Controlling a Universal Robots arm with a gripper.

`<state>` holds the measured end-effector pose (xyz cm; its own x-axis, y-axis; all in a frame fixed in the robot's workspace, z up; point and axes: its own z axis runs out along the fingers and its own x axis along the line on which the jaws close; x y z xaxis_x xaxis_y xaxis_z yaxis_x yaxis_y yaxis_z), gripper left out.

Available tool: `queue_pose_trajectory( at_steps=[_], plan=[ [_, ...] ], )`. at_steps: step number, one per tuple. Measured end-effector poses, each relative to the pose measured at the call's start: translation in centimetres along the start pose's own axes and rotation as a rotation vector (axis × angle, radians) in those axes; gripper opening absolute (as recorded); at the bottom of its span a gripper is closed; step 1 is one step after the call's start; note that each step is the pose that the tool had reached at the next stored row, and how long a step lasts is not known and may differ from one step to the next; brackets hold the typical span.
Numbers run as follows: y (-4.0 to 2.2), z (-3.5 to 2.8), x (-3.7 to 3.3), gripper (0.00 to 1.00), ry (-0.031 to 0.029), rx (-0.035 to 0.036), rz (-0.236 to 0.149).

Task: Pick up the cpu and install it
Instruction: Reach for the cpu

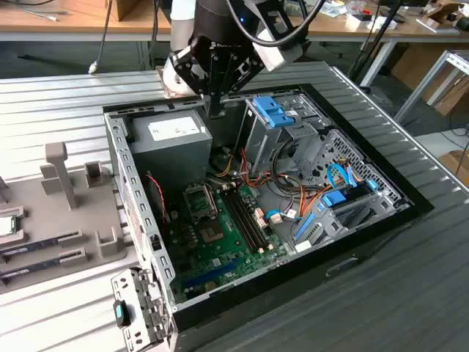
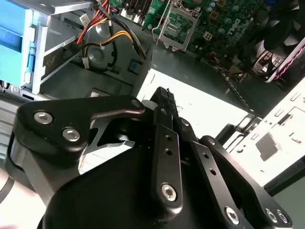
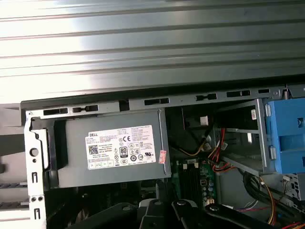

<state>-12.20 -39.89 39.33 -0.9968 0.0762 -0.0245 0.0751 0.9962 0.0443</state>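
My tool (image 1: 215, 110) hangs pinched closed and empty over the power supply (image 1: 170, 143) in the open computer case (image 1: 135, 198), with the cpu (image 1: 6, 224) well apart on the grey tray (image 1: 80, 213) at the exterior view's left.

Bright even room light; soft shadows inside computer case (image 1: 135, 198).

We see the gripper (image 1: 215, 108) hanging over the open computer case (image 1: 136, 209), jaws together, just above the grey power supply (image 1: 172, 150). Well apart, at the exterior view's left, the cpu (image 1: 6, 225) lies on a tray (image 1: 37, 209) on the bench (image 1: 58, 95).
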Motion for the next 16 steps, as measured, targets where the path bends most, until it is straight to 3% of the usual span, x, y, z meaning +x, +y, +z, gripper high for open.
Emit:
queue_pose_trajectory(
  at_steps=[16],
  plan=[
    [-0.03, -0.01, 0.38, 0.11, 0.0, 0.0, 0.0]
  ],
)
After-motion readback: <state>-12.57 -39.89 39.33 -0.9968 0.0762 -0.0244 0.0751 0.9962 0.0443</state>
